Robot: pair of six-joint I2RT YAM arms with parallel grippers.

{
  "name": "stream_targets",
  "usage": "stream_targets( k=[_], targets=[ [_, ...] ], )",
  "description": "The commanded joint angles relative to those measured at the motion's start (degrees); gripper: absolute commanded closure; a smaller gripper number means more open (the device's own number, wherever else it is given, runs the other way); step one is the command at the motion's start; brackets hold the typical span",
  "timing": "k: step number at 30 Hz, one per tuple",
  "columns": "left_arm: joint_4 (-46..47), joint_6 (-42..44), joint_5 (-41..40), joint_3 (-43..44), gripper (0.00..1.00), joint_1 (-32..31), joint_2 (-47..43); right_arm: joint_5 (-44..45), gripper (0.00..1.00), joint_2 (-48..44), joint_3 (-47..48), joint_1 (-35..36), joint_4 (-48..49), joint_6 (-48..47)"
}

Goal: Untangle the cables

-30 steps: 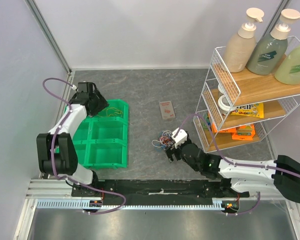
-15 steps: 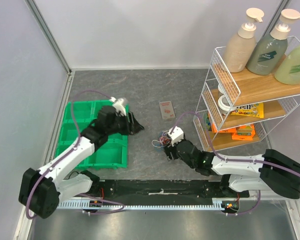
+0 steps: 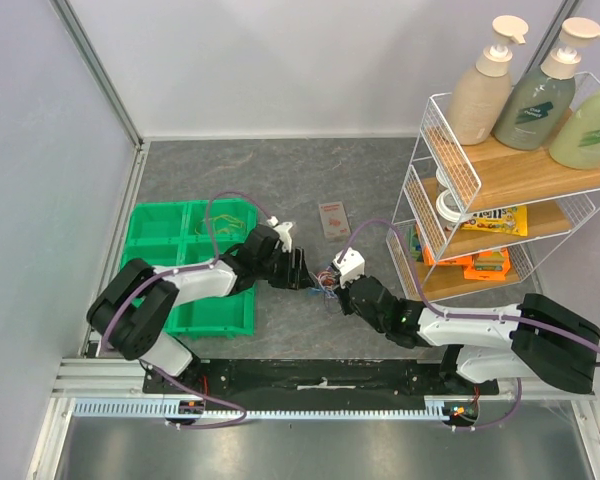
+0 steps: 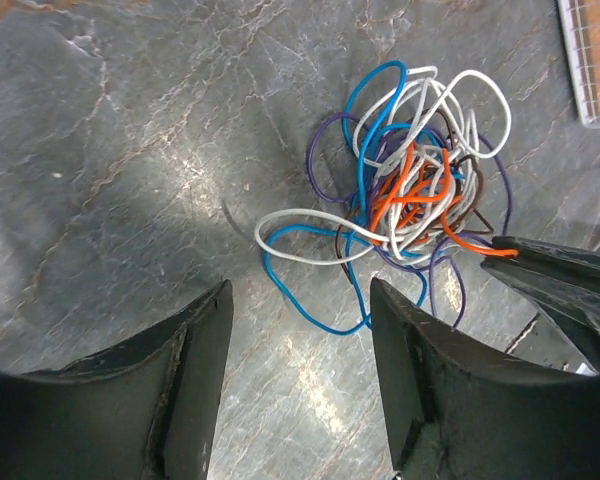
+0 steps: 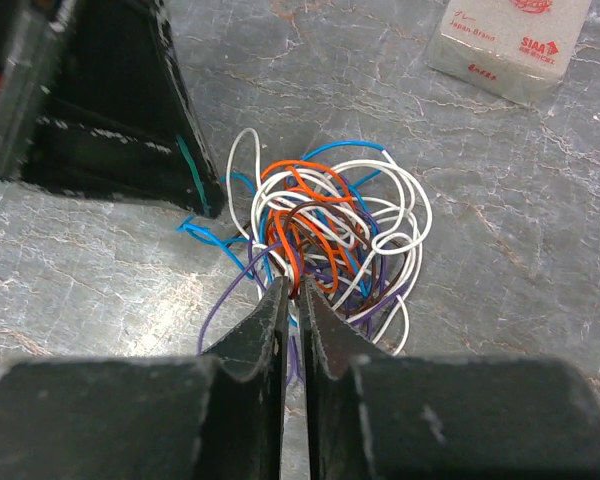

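Both low, left claw (image 4: pixel 300 290), right claw (image 5: pixel 292 285) flank cables (image 4: pixel 410 200).

Grey stone-patterned table (image 3: pixel 280 175) bears a green compartment tray (image 3: pixel 160 222) at left, a small flat packet (image 3: pixel 333 219) mid-table, and a white wire rack (image 3: pixel 435 145) at right holding three pump bottles (image 3: pixel 536 100) above snack packets (image 3: pixel 492 220).

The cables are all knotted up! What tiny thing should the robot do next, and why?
Probably ease the left gripper forward and close it on the blue cable, on its loose loop. The right gripper is shut on the orange cable at the edge of the tangle; the left gripper is open, with that loop just past its fingertips. Two grips could let the arms pull strands apart.
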Motion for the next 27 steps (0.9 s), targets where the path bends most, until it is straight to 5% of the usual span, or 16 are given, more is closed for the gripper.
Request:
stream_targets(
  k=[1, 12, 17, 20, 24, 27],
  targets=[
    [5.7, 2.9, 1.4, 3.3, 0.37, -0.7, 4.4, 0.7, 0.86, -1.1, -0.4, -0.3, 2.5, 0.6],
    [-4.0, 5.4, -12.8, 12.5, 0.63, -3.8, 12.7, 0.2, 0.87, -1.9, -0.5, -0.3, 2.3, 0.5],
    [-4.7, 4.5, -15.8, 11.4, 0.77, -5.3, 9.4, 0.0, 0.89, -1.7, -0.3, -0.4, 2.3, 0.4],
    [-5.0, 2.9, -14.6, 8.4, 0.68, -5.2, 4.4, 0.1, 0.89, -1.8, -0.2, -0.4, 2.0, 0.3],
    [-5.3, 1.3, -10.8, 4.3, 0.41, -5.2, -4.3, 0.3, 0.89, -2.2, -0.3, -0.4, 1.8, 0.3],
    [-3.8, 0.7, -5.0, 1.9, 0.36, -5.3, -8.7, 0.2, 0.90, -2.4, -0.4, -0.4, 1.7, 0.3]
  ],
)
